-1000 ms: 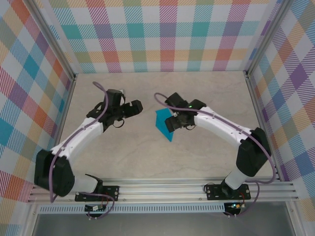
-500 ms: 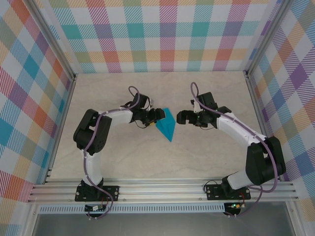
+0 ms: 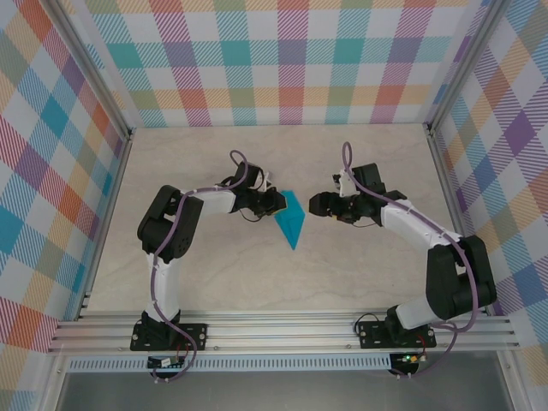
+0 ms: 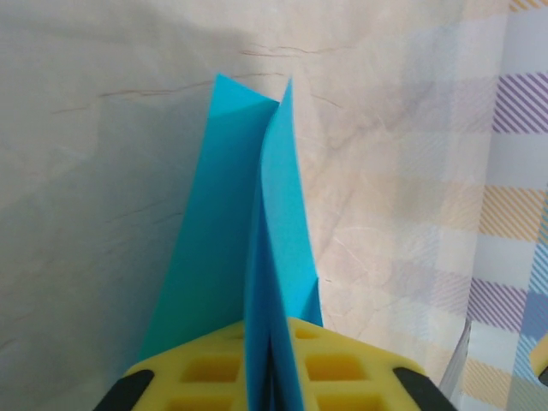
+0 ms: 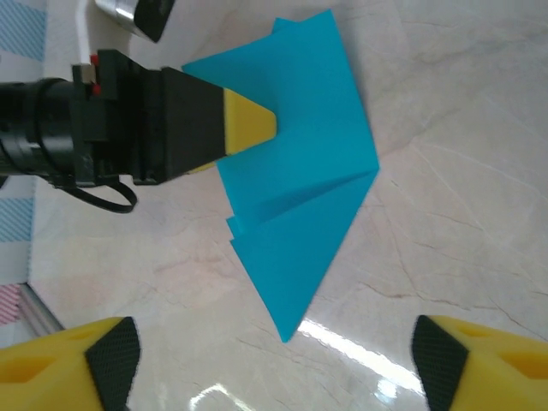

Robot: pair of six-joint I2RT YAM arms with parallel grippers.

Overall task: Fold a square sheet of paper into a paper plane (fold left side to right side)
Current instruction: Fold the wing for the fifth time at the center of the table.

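The square sheet of paper is folded into a cyan-blue paper plane point(image 3: 291, 224), a narrow dart lying mid-table with its tip toward the near edge. My left gripper point(image 3: 276, 203) is shut on its wide back-left part. In the left wrist view the yellow pads point(image 4: 342, 368) pinch an upstanding fold of the paper plane point(image 4: 274, 257) at my left gripper point(image 4: 272, 351). My right gripper point(image 3: 315, 204) stands open just right of the dart, not touching it. In the right wrist view the paper plane point(image 5: 295, 184) lies ahead of my right gripper point(image 5: 278, 364), with the left gripper's yellow tip point(image 5: 248, 124) on it.
The marbled table top point(image 3: 214, 274) is bounded by checkered walls on three sides and an aluminium rail point(image 3: 282, 330) along the near edge, where both arm bases are bolted. Purple cables loop over each arm.
My left gripper swung in to the paper and shut on its back-left fold. My right gripper drew back to the right, still open.
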